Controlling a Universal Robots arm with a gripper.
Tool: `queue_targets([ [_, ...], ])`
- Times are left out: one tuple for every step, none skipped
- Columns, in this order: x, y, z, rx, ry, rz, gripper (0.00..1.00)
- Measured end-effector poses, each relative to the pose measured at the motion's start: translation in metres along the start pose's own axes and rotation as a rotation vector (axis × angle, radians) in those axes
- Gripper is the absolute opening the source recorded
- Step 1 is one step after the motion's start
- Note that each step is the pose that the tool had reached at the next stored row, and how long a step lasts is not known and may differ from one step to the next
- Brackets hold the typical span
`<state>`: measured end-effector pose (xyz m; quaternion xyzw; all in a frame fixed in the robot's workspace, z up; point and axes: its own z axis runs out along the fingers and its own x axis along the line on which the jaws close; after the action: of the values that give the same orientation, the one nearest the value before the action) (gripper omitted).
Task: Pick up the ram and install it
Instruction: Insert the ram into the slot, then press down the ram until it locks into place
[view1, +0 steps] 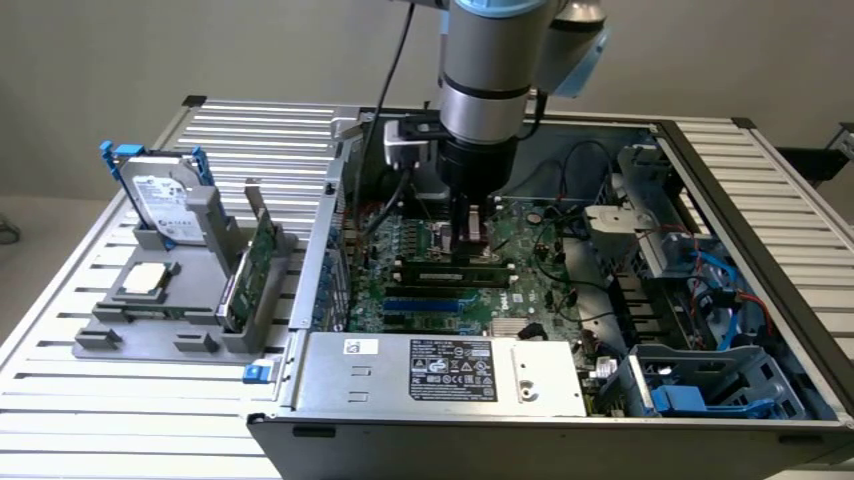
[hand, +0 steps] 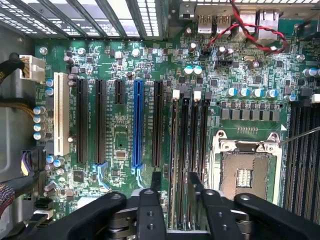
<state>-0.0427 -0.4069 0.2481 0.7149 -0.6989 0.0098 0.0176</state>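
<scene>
Since the computer case (view1: 534, 445) lies open side up on the slatted table (view1: 80, 330), we see the arm (view1: 494, 60) reaching straight down to the main board (view1: 534, 295), which we judge is the direction a stick has to be pressed into a slot. The grey holder (view1: 174, 335) beside the case props the hard drive (view1: 167, 205) and the broad card (view1: 256, 265) upright (handy for a pinch from above). The ram (view1: 451, 268) stands on edge in one of the long memory slots near the processor socket (hand: 245, 170), and to us it looks seated. The gripper (view1: 467, 238) hangs right over it, jaws about half open and holding nothing, with a finger (hand: 155, 187) on each side of the stick and a gap between.
</scene>
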Motion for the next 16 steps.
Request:
queue_targets([
  [0.000,0.0004,-0.0006,-0.0001,0.0001,0.000,0.31],
  [0.000,0.0008,-0.0009,0.0000,-0.0001,0.000,0.25],
  [0.000,0.0015,-0.0010,0.0000,-0.0003,0.000,0.25],
  [0.000,0.0022,-0.0010,0.0001,-0.0003,0.000,0.19],
  [0.000,0.0032,-0.0011,0.0000,-0.0001,0.000,0.13],
  [0.000,0.0045,-0.0011,-0.0001,0.0000,0.000,0.13],
  [0.000,0.0062,-0.0010,0.0000,-0.0001,0.001,0.11],
  [0.000,0.0081,-0.0008,-0.0001,-0.0001,0.001,0.11],
  [0.000,0.0097,-0.0004,0.0000,-0.0002,0.002,0.11],
  [0.000,0.0110,0.0001,-0.0001,-0.0002,0.002,0.11],
  [0.000,0.0118,0.0010,-0.0001,-0.0001,0.003,0.11],
  [0.000,0.0119,0.0025,-0.0002,0.0000,0.003,0.11],
  [0.000,0.0119,0.0043,-0.0001,0.0000,0.003,0.11],
  [-0.001,0.0119,0.0063,-0.0002,0.0000,0.003,0.11],
  [-0.001,0.0119,0.0080,-0.0002,-0.0001,0.003,0.11],
  [-0.001,0.0119,0.0095,-0.0001,-0.0004,0.003,0.11],
])
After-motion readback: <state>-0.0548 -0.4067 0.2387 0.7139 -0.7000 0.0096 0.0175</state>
